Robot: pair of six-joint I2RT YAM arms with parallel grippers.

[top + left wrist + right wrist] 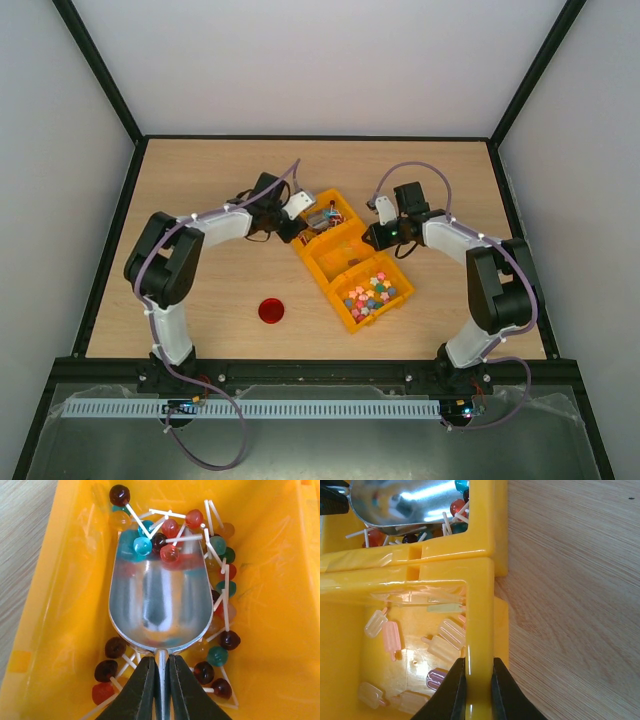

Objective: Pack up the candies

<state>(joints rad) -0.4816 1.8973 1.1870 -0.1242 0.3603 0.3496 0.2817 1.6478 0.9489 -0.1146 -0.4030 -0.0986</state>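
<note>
Right gripper (pixel 478 672) pinches bin edge (pixel 479 605); left gripper (pixel 161 665) holds scoop (pixel 160 597)

Top external: high, behind the arms at 6 o'clock, facing down across the table (pixel 200 200). Wrist cameras: close-range, above the yellow bin (pixel 340 250). Both wrist views share its 11 o'clock lollipop compartment (pixel 270 605).

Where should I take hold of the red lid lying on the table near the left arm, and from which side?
Pinch the red lid across its rim, coming straight down from above. It lies flat on the table, round and low with no visible handle, so opposite edges look like the only purchase. The left gripper is nearest but is shut on the metal scoop.
</note>
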